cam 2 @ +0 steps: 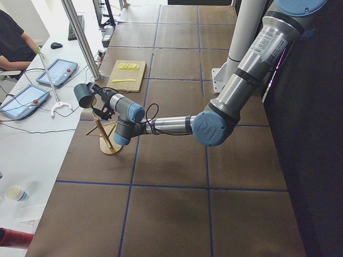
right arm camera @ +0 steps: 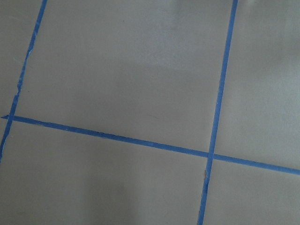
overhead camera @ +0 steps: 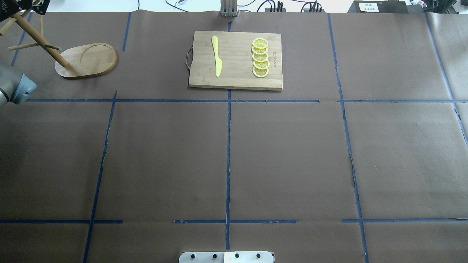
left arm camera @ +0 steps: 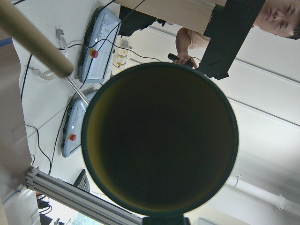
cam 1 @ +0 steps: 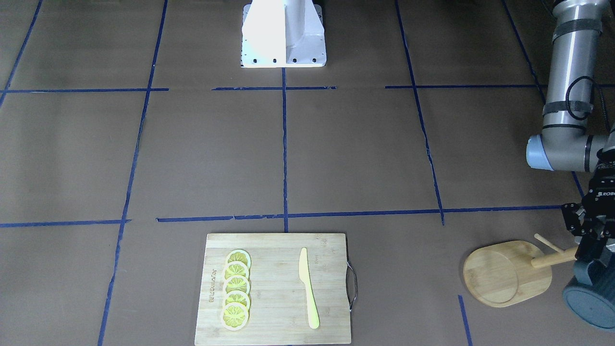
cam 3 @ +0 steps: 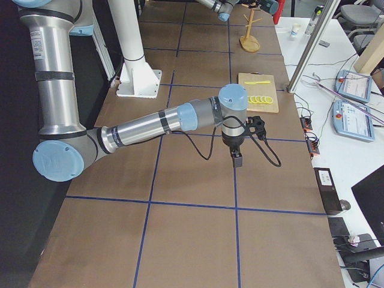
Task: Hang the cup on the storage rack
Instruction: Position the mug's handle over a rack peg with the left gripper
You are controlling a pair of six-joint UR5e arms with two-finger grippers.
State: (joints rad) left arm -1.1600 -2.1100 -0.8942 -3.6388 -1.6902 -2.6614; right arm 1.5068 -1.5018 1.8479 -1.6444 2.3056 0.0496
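you'll see the left gripper (cam 1: 590, 252) clamped on the cup (cam 1: 592, 299), holding it aloft just beside the top of the rack (cam 1: 508, 275), arm stretched long and low. the right gripper (cam 3: 237, 157) points down mid-table; it's open.

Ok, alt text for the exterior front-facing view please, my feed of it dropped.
At the right edge, the left gripper holds the cup beside the top of the storage rack, not hung on a peg. A cutting board with five lemon slices and a yellow knife lies at bottom centre.
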